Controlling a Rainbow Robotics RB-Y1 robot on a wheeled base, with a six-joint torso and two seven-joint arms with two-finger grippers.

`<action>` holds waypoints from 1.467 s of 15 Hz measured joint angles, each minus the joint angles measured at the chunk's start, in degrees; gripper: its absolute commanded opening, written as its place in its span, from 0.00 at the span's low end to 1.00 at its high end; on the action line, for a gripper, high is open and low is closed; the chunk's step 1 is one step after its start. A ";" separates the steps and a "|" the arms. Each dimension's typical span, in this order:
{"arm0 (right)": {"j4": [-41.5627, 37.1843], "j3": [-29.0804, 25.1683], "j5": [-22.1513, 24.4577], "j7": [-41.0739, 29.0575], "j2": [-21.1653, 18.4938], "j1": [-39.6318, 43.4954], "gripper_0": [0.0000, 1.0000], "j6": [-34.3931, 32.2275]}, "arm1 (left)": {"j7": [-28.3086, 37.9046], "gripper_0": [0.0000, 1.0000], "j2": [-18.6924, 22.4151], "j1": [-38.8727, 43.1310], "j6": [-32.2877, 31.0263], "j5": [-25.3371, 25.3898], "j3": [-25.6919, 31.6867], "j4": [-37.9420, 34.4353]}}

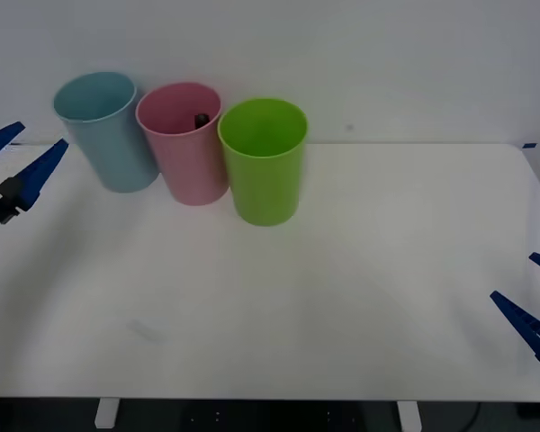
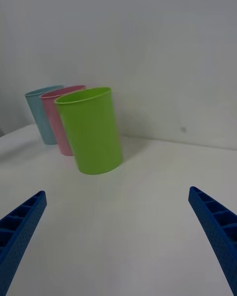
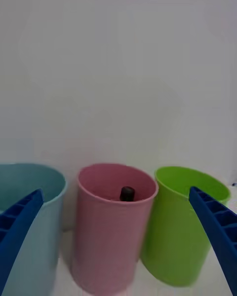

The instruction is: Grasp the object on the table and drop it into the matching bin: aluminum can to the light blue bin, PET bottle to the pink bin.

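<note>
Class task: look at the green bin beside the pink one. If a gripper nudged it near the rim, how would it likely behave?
The green bin is tall and tapers to a narrower base, so a push near the rim would probably tip it rather than slide it. It looks like thin plastic, so likely light. It stands close against the pink bin, which might stop a fall that way.

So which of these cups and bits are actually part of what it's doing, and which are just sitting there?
Part of the job:
- PET bottle, black cap showing inside the pink bin
- pink bin
- light blue bin, for cans
- left gripper, open beside the light blue bin
- table

Just there:
- green bin
- right gripper, open at the table's near right edge
</note>
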 measured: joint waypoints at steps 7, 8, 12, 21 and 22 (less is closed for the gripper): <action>0.00 0.00 0.00 0.00 0.00 0.00 1.00 0.00 | -4.08 1.00 1.44 9.42 -8.31 0.42 5.43 -0.25; 0.00 0.00 0.00 0.00 0.00 0.00 1.00 0.00 | -5.66 1.00 1.75 10.85 -8.78 0.83 5.49 -0.25; 0.00 0.00 0.00 0.00 0.00 0.00 1.00 0.00 | -8.90 1.00 2.05 16.28 -13.16 2.66 6.78 -0.25; 0.00 0.00 0.00 0.00 0.00 0.00 1.00 0.00 | -10.38 1.00 2.82 22.72 -17.86 4.98 6.02 -0.25; 0.00 0.00 0.00 0.00 0.00 0.00 1.00 0.00 | -10.30 1.00 2.81 22.85 -17.97 4.98 5.68 -0.25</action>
